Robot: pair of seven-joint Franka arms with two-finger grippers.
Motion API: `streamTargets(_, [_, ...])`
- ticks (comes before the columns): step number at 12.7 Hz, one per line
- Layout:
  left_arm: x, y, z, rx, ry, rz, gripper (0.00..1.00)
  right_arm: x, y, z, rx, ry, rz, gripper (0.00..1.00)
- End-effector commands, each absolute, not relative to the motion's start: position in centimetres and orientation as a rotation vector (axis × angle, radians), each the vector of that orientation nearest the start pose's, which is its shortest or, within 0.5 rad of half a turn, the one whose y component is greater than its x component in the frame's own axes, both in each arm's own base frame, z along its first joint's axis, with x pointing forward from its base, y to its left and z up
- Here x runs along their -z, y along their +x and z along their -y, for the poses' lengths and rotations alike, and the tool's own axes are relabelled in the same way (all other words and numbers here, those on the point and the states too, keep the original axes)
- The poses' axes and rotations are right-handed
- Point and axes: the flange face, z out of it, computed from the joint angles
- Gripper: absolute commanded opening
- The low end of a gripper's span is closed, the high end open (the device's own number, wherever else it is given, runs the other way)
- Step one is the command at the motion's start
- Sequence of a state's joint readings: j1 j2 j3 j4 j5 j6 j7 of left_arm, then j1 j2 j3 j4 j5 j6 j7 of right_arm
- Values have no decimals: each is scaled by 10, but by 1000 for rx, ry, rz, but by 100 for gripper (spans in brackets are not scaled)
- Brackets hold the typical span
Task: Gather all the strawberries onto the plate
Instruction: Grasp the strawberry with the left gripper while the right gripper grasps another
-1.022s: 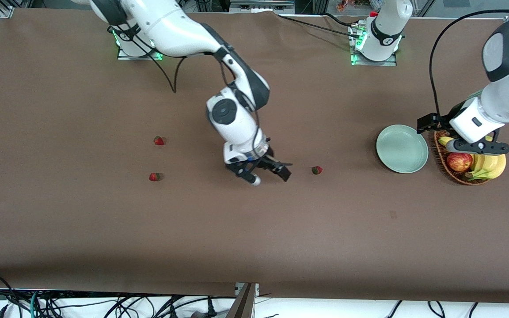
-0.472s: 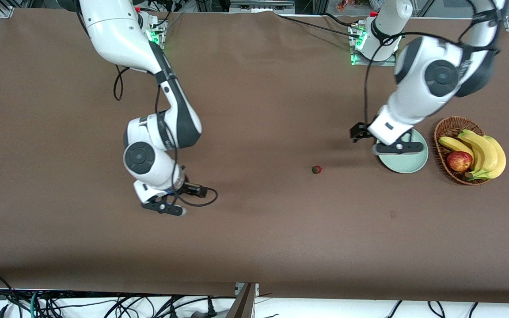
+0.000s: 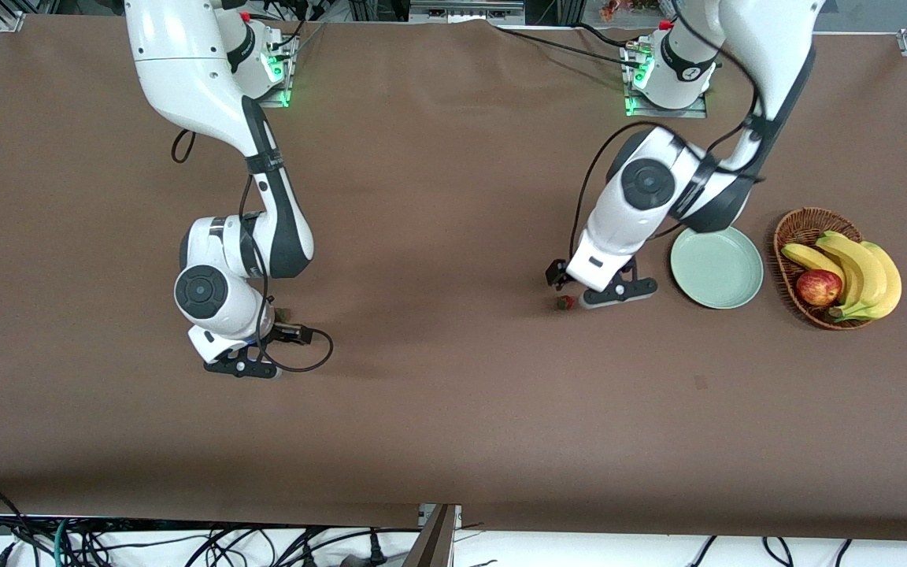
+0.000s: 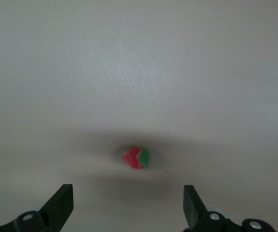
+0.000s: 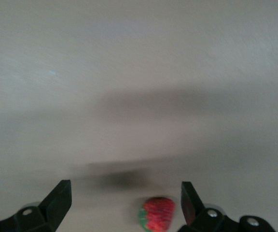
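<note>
Since the earlier frame both arms have swung onto berries. Left gripper [image 4: 128,205], wide open and empty, hovers over a strawberry [image 4: 136,157] near the plate [image 3: 716,268]. Right gripper [image 5: 125,203], equally wide and empty, hangs above another strawberry [image 5: 157,214], off-centre — one finger may nudge it away.

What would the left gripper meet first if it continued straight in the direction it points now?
Probably the strawberry on the table: it lies between the open fingers of the left gripper, slightly ahead. Nothing else shows there.
</note>
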State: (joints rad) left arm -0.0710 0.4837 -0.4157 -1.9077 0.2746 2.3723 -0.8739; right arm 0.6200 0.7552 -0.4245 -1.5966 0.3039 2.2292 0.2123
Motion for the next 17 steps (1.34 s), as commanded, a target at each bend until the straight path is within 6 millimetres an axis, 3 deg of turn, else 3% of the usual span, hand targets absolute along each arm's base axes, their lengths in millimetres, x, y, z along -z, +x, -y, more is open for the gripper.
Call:
streamTargets(1, [-223,583,295,77,-3157,408,100,-214,645,-170,-100,-3168,-190,91])
streamTargets(3, [-198,578,296,60,-3147,396,100,-206,638,-165,-132,-3171,-175,78])
streamTargets(7, [-185,567,292,26,-3123,394,100,-197,628,-160,-171,-3149,-202,63])
streamTargets(8, [-185,566,290,25,-3121,396,88,-195,628,-158,-166,-3151,-204,58])
streamTargets(9, [-185,566,290,22,-3118,395,65,-194,628,-157,-165,-3152,-203,49])
streamTargets(11, [-184,563,289,13,-3114,392,33,-197,630,-158,-164,-3149,-184,28])
streamTargets(13, [-184,563,288,7,-3111,397,8,-204,634,-163,-144,-3144,-181,13])
streamTargets(14, [-187,566,288,14,-3112,399,0,-211,638,-169,-125,-3138,-177,13])
streamTargets(16, [-206,573,282,15,-3090,405,0,-228,648,-190,-71,-3116,-218,13])
streamTargets(17, [-221,579,275,8,-3069,404,0,-239,651,-211,-61,-3098,-253,13])
